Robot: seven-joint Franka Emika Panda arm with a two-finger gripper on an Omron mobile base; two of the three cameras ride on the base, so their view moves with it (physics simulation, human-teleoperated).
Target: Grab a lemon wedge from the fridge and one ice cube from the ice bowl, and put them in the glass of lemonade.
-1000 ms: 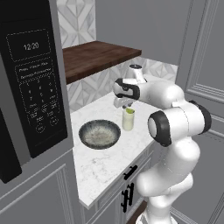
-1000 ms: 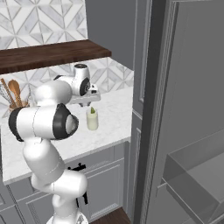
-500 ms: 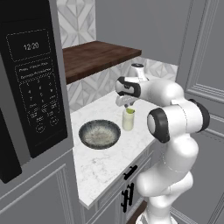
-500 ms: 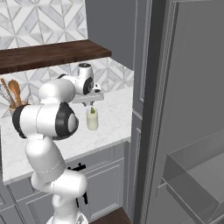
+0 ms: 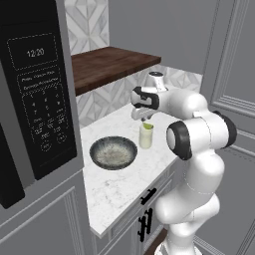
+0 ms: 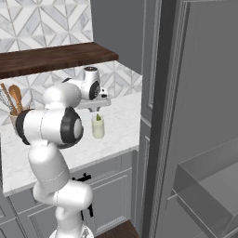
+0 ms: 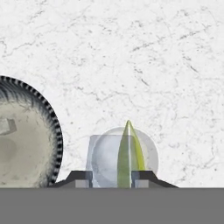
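Observation:
My gripper [image 7: 112,179] hangs just above the glass of lemonade [image 5: 145,138], shut on a clear ice cube [image 7: 105,153] that sits between the finger pads. The lemon wedge [image 7: 129,151], thin and yellow-green, stands in the glass [image 7: 148,153] with its tip poking over the rim. From the base the wedge [image 5: 147,126] shows right under the gripper [image 5: 144,118], and likewise the wedge [image 6: 98,118] in the glass [image 6: 98,128] from the right. The ice bowl [image 5: 113,152] lies left of the glass, and another cube [image 7: 5,126] rests in the bowl [image 7: 39,127].
The dark fridge [image 6: 204,116] stands open at the right, a pale shelf [image 6: 209,186] showing low down. A microwave [image 5: 35,94] hangs left of the marble counter [image 5: 119,184], beside a wooden shelf [image 5: 112,62]. A utensil holder [image 6: 11,100] stands at the back.
The hand has moved a little to the right, over the glass, with the ice cube still in it. Glass, wedge and bowl have stayed put.

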